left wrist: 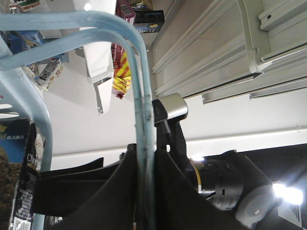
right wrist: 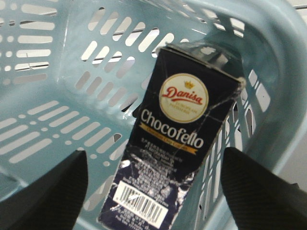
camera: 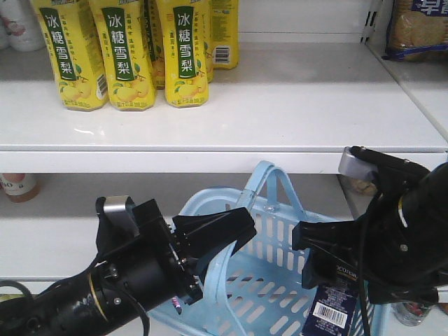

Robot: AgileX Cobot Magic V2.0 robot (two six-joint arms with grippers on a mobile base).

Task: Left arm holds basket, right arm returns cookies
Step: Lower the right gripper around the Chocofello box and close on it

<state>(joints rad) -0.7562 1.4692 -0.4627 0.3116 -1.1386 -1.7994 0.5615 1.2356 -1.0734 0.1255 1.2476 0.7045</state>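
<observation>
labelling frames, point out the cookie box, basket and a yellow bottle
cookie box (right wrist: pixel 184 98), right wrist view, white logo
basket (camera: pixel 278 234), front view, slotted wall
yellow bottle (camera: pixel 184 52), front view, green label

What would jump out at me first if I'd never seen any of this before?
Probably the light blue plastic shopping basket with slotted sides, low in the middle, one hoop handle pinched in the left arm's black fingers. Inside it leans a tall dark navy cardboard cookie box, the right arm's fingers open on either side. Above, bright yellow drink bottles stand in a row on a white shelf.
</observation>
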